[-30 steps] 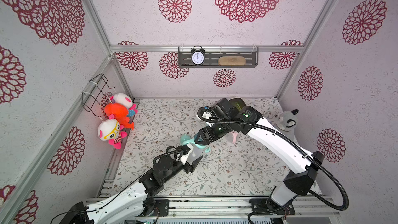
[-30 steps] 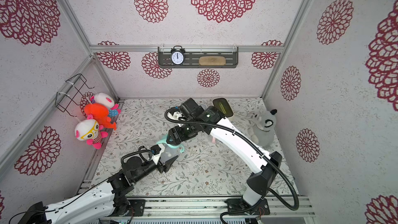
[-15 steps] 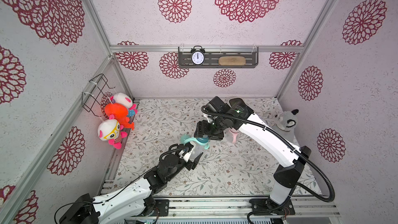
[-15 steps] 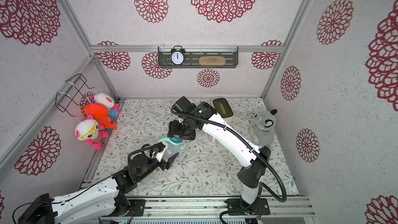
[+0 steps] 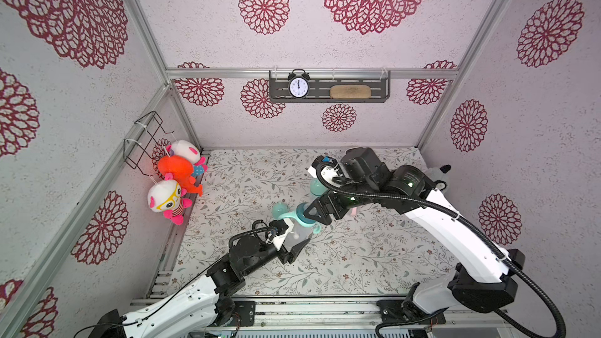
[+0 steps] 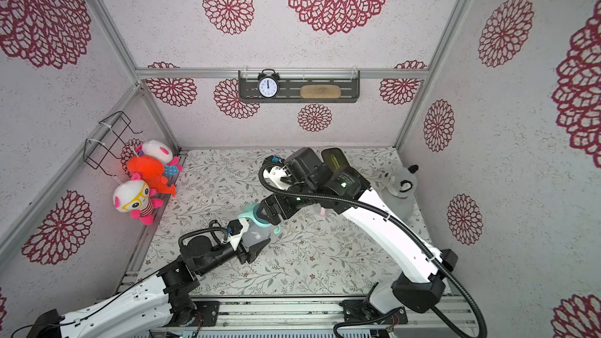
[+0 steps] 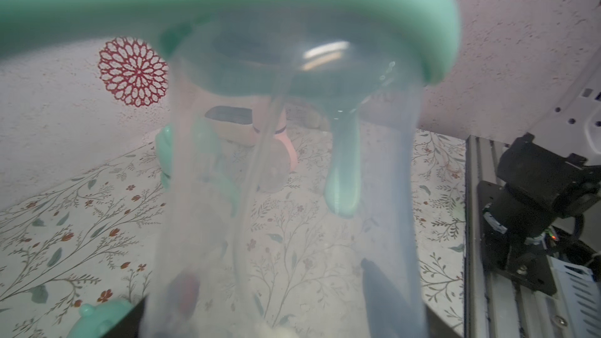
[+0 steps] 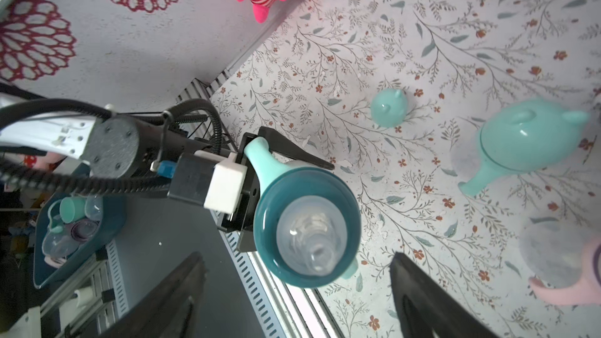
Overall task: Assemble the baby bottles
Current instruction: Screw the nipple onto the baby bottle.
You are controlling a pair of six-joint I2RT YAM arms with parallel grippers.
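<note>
Mint baby bottle [image 5: 297, 230] sits at the centre of both top views, tilted, with its teal collar and clear nipple [image 8: 307, 232] on and no cap. The left gripper [image 5: 292, 238] is clamped around its clear body. The left arm enters from the lower left of the frame and reaches up and right, forearm low over the floral mat [image 5: 357, 255].

The right arm climbs from its base at the lower right, runs up and left, then folds at the wrist back towards the centre. The right gripper [image 5: 317, 217] hangs just beside the collar, fingers [image 8: 182, 274] spread wide, not touching it in the right wrist view.

A capped mint bottle [image 8: 527, 144] and a pink bottle [image 8: 559, 265] stand on the mat just beyond. A loose mint cap [image 8: 388, 107] lies left of centre.
</note>
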